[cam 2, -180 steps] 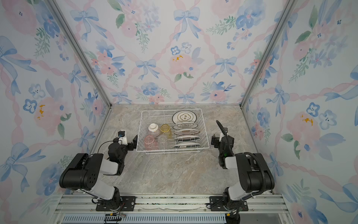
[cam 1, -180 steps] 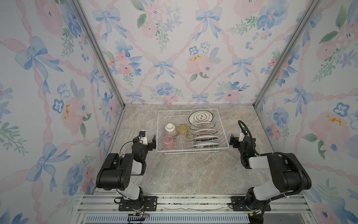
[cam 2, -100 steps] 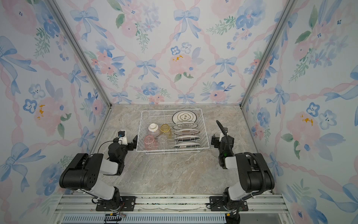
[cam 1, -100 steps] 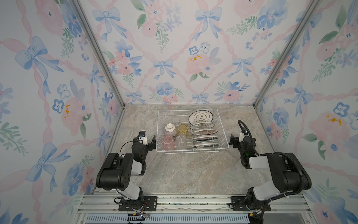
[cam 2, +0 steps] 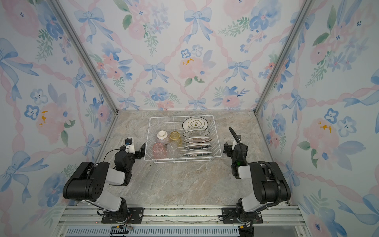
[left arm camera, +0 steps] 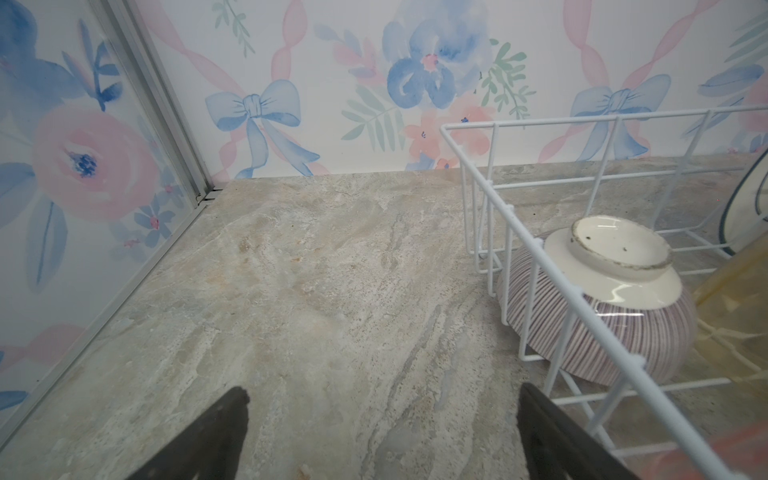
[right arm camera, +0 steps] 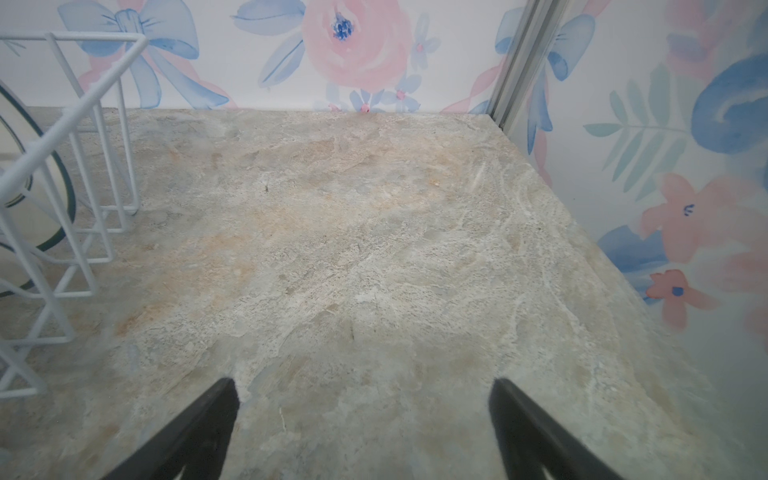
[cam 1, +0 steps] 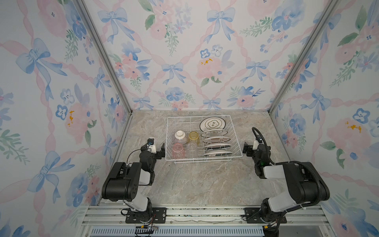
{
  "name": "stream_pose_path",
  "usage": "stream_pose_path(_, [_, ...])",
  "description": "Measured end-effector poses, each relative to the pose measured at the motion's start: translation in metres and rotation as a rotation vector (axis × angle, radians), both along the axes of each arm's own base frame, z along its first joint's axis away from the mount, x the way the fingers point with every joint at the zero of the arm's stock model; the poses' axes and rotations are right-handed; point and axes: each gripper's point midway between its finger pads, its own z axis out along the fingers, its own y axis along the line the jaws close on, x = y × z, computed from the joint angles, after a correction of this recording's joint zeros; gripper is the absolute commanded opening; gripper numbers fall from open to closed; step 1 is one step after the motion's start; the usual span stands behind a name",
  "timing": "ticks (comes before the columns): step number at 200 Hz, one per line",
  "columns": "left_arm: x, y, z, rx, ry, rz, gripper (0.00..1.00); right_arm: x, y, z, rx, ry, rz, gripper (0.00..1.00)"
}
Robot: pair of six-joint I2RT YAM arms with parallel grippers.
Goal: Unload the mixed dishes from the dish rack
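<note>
left wrist view alone shows specks on the bowl (left arm camera: 631, 291).

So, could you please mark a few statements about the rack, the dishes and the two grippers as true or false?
1. The striped bowl sits upside down in the dish rack. True.
2. The left gripper is shut on the pink tumbler. False: it is open beside the rack, holding nothing.
3. The yellow tumbler stands between the bowl and the plates. True.
4. The right gripper reaches inside the rack. False: it is open outside it, over the table.
5. One plate lies on the table. False: all plates are in the rack.
</note>
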Motion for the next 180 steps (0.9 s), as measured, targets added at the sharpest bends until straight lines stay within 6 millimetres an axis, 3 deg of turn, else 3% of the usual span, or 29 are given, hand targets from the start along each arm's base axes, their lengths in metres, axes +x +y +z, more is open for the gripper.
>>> stream_pose_path(25, [0.0,-0.001,0.0,0.0,0.0,-0.004,0.82,0.0,0.0,0.0,0.0,0.0,0.0,0.97])
stream_pose_path(56, [0.004,-0.002,0.0,0.0,0.021,-0.008,0.88,0.0,0.0,0.0,0.001,0.0,0.001,0.97])
stream_pose_path(67, [0.011,-0.003,0.001,0.005,0.056,-0.012,0.86,0.0,0.001,0.0,0.001,0.0,0.003,0.97])
stream_pose_path(93, [0.04,-0.014,0.058,-0.011,0.005,-0.049,0.7,0.0,0.001,0.0,0.004,0.0,0.005,1.0])
stream_pose_path(114, [0.047,-0.028,0.106,-0.066,-0.054,-0.076,0.66,0.001,0.0,-0.001,0.024,0.005,0.013,0.93])
stream_pose_path(139, [0.046,-0.075,0.147,-0.09,-0.057,-0.132,0.65,0.011,-0.003,0.003,0.051,0.06,0.022,0.81])
stream_pose_path(152, [0.045,-0.11,0.172,-0.076,-0.057,-0.18,0.65,0.023,-0.004,0.021,0.071,0.071,0.032,0.77])
stream_pose_path(166, [0.042,-0.144,0.201,-0.054,-0.056,-0.211,0.65,0.037,-0.006,0.059,0.091,0.028,0.041,0.76])
stream_pose_path(180, [0.04,-0.162,0.223,-0.035,-0.057,-0.218,0.64,0.041,-0.003,0.104,0.107,-0.012,0.062,0.75])
